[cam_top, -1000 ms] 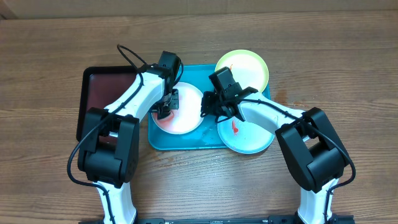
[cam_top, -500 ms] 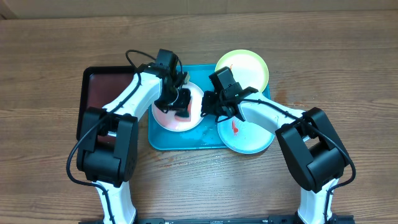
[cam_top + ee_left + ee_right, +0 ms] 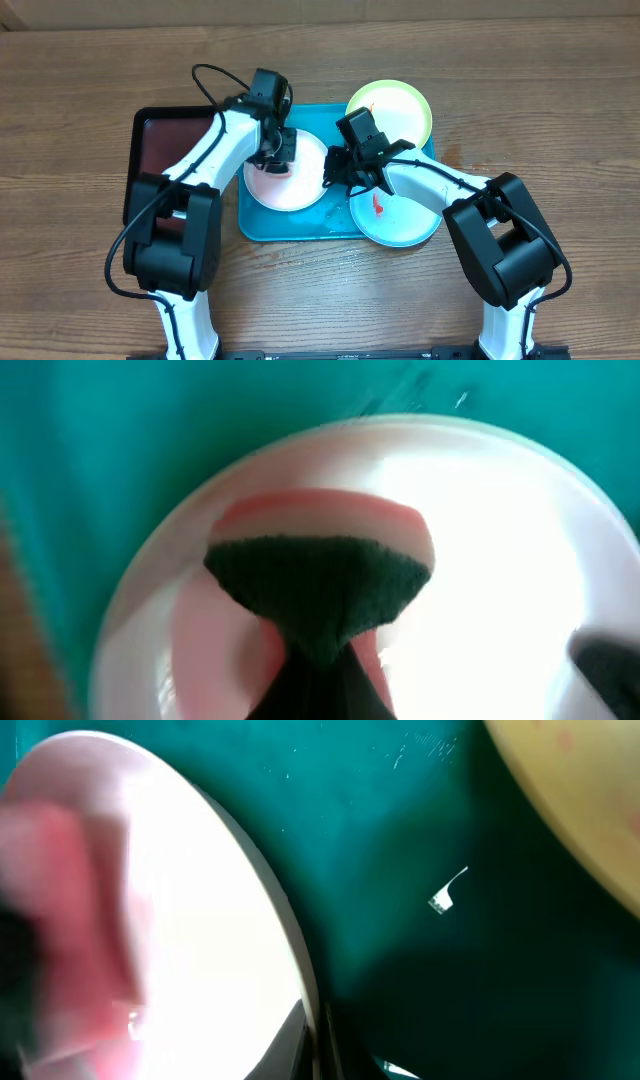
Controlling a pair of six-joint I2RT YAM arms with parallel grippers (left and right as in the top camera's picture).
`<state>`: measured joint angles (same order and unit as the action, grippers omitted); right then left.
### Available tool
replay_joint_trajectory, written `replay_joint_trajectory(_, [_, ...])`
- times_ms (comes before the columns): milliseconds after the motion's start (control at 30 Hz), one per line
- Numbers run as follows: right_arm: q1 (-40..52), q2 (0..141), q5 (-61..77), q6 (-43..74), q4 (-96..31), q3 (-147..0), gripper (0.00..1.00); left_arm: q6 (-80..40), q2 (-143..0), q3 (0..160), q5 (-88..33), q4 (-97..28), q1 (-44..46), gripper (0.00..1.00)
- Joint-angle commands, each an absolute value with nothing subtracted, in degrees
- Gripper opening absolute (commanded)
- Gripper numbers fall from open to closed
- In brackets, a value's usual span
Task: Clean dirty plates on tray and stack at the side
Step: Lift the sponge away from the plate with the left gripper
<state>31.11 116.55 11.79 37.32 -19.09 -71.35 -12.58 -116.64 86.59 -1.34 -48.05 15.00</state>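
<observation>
A white-rimmed plate with a pink smear lies on the turquoise tray. My left gripper is shut on a dark green sponge and presses it on this plate, with the pink smear around it. My right gripper is shut on the same plate's right rim. A light blue plate with a red smear sits at the tray's right end. A yellow-green plate lies at the tray's far right corner and also shows in the right wrist view.
A smaller black tray with a dark red inside lies directly left of the turquoise tray. The wooden table runs all around. Both arms reach in from the near edge and cross over the tray.
My left gripper has moved the sponge across the white plate, first to the right, then back toward the plate's far left part. The right gripper has not moved.
</observation>
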Motion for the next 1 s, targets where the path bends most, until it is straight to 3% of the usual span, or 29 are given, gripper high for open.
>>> replay_joint_trajectory(0, [30.76, 118.41, 11.25, 38.26, -19.35, -71.85, 0.05, -15.29, -116.07, 98.54, 0.56, -55.27, 11.9, 0.04])
replay_joint_trajectory(367, [31.68, 116.01, 5.91, 38.57, -29.1, -77.78, 0.04, -14.17, -116.07, 120.09, -0.05, -81.01, 7.03, 0.04])
replay_joint_trajectory(967, [43.33, 107.35, -30.55, 38.37, -57.34, -90.28, 0.04, -15.09, -116.09, 120.16, -0.05, -86.13, 7.05, 0.04])
